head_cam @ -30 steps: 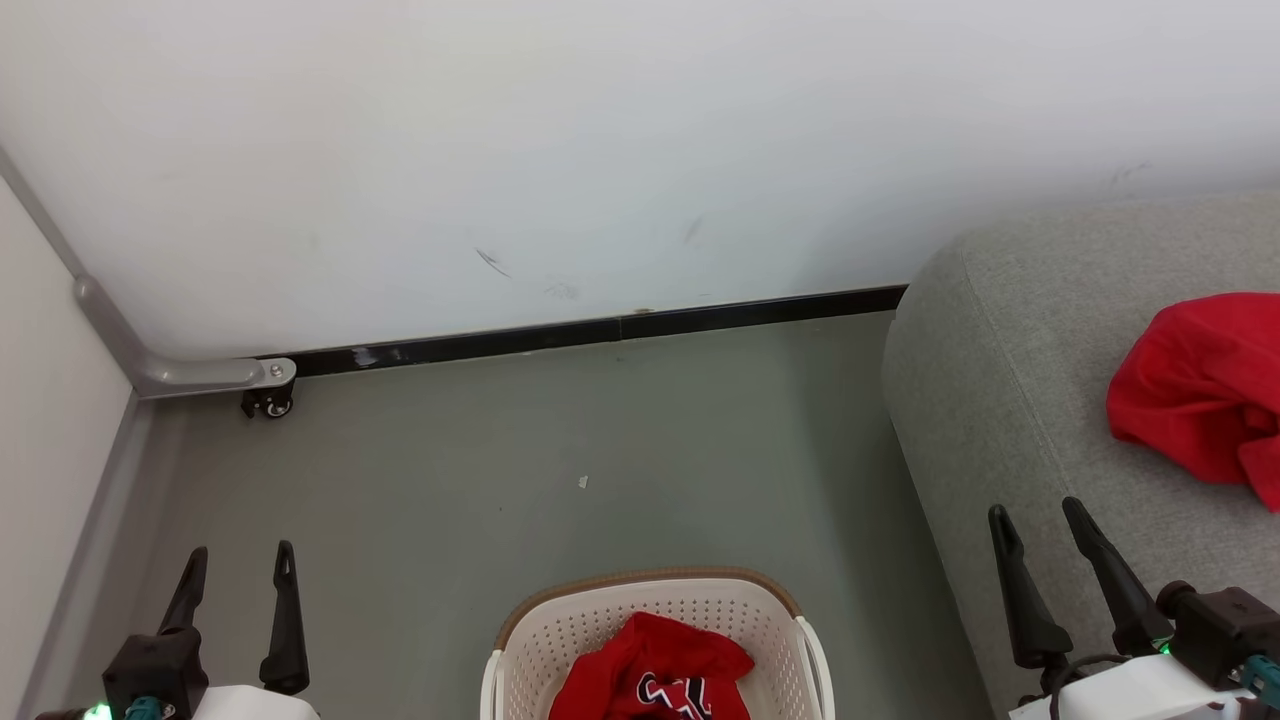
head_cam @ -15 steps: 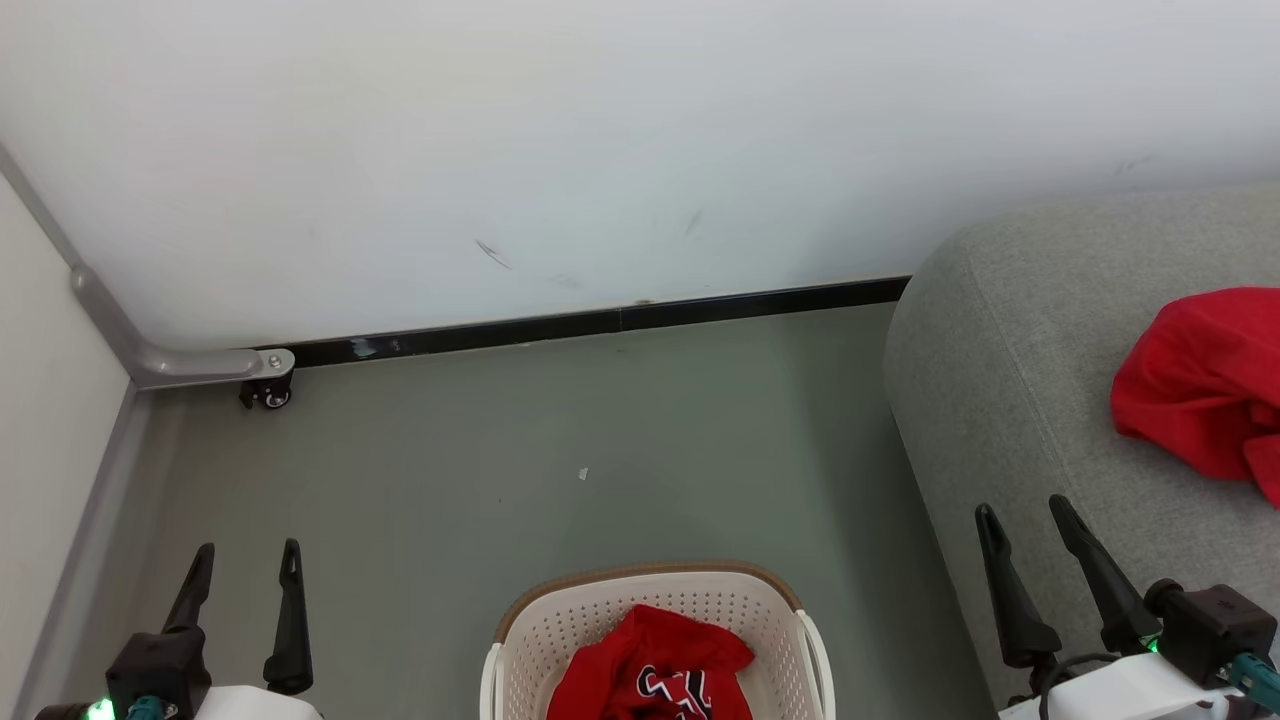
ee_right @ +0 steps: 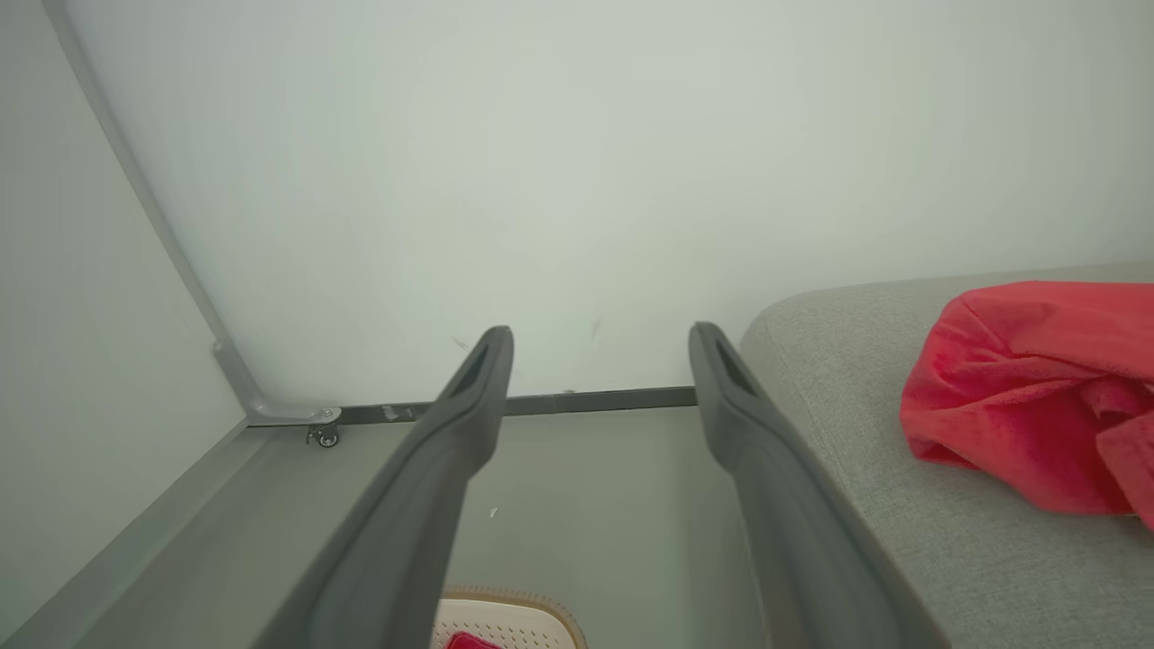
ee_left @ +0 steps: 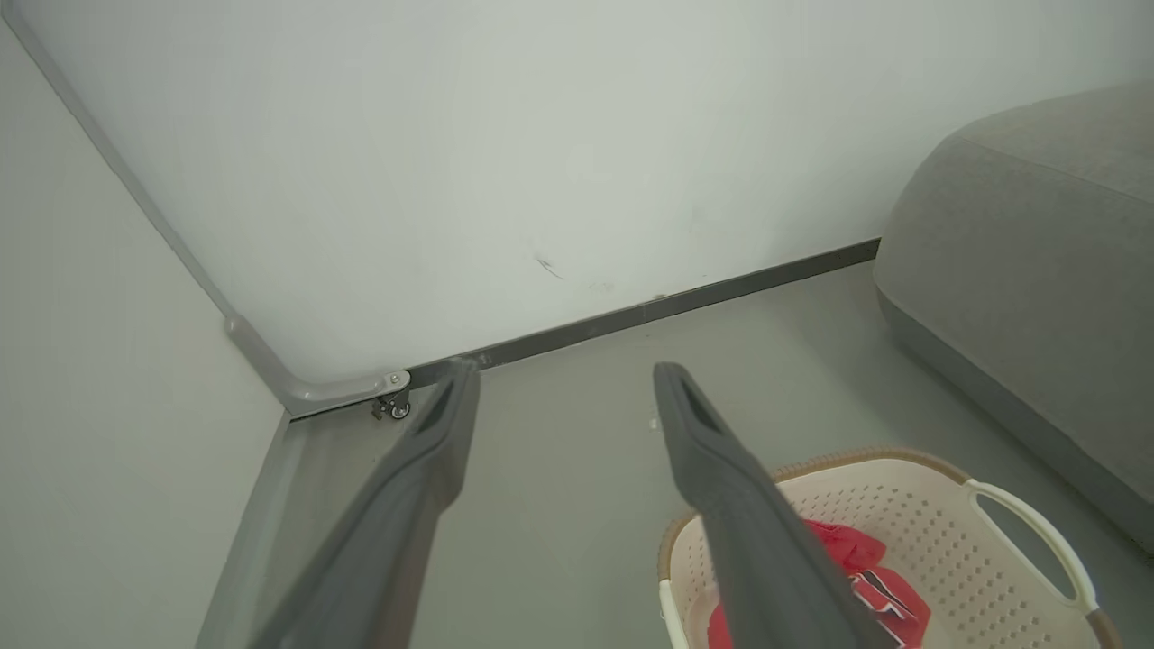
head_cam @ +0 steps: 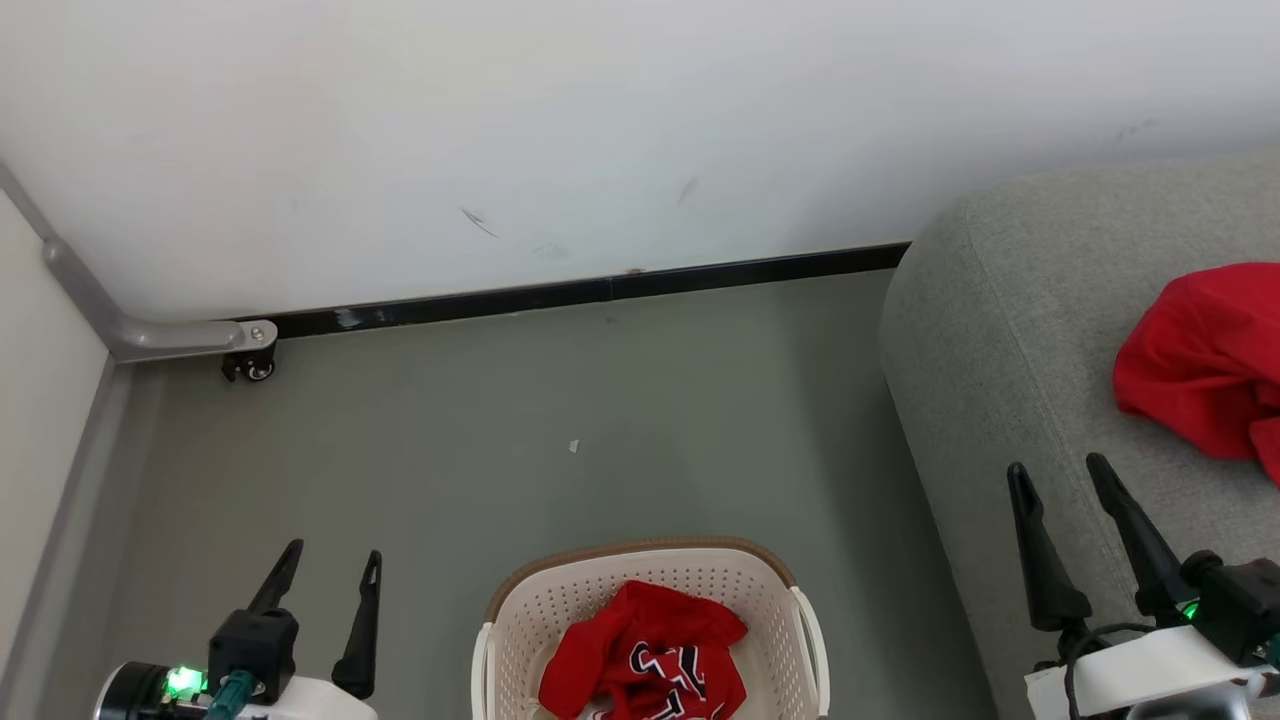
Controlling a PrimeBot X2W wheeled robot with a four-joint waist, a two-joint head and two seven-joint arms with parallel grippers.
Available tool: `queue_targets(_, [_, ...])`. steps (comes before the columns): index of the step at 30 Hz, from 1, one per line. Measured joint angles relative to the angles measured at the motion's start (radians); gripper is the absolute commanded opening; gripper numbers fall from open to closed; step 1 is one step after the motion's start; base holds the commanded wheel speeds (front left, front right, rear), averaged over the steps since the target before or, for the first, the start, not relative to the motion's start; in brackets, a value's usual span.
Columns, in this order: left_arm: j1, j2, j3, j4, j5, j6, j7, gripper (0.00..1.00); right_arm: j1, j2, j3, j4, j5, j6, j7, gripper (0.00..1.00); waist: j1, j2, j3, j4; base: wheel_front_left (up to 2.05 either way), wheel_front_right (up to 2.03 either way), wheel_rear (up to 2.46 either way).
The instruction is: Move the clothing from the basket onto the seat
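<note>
left gripper (head_cam: 334, 550) and right gripper (head_cam: 1057, 464), both spread empty, flank the basket (head_cam: 640, 550) holding the red jersey (head_cam: 650, 650).

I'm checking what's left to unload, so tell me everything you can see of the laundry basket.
The basket is cream-white, plastic by its look, with rounded corners, walls perforated with small holes, a brown band on its rim and a looped white side handle. It stands upright on the grey floor, left of the sofa and apart from it. A crumpled red jersey with black-and-white lettering lies inside. The head view's bottom edge cuts off its near part.
</note>
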Motion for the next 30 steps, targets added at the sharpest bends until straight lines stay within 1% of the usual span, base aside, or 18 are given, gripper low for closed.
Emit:
queue_targets(13, [-0.103, -0.054, -0.101, 0.116, 0.05, -0.055, 0.03, 1.0, -0.007, 0.0, -0.052, -0.059, -0.002, 0.0, 0.012, 1.0, 0.0, 0.0, 0.071, -0.02, 0.0, 0.0, 0.0])
queue_targets(15, [-0.124, -0.057, -0.111, 0.137, 0.057, -0.067, 0.035, 1.0, -0.016, 0.0, -0.054, -0.069, -0.002, 0.0, 0.012, 1.0, 0.0, 0.0, 0.086, -0.024, 0.0, 0.0, 0.0])
queue_targets(24, [-0.205, -0.082, -0.176, 0.225, 0.113, -0.097, 0.051, 1.0, -0.054, 0.0, -0.053, -0.111, -0.001, 0.0, 0.013, 1.0, 0.0, 0.0, 0.165, -0.043, 0.0, 0.0, 0.0])
queue_targets(28, [-0.246, -0.082, -0.208, 0.267, 0.14, -0.122, 0.057, 1.0, -0.077, 0.0, -0.043, -0.124, 0.001, 0.0, 0.013, 1.0, 0.0, 0.0, 0.205, -0.052, 0.0, 0.0, 0.0])
queue_targets(30, [-0.261, -0.087, -0.223, 0.284, 0.158, -0.123, 0.06, 1.0, -0.093, 0.0, -0.04, -0.131, 0.003, 0.0, 0.013, 1.0, 0.0, 0.0, 0.227, -0.056, 0.0, 0.0, 0.0])
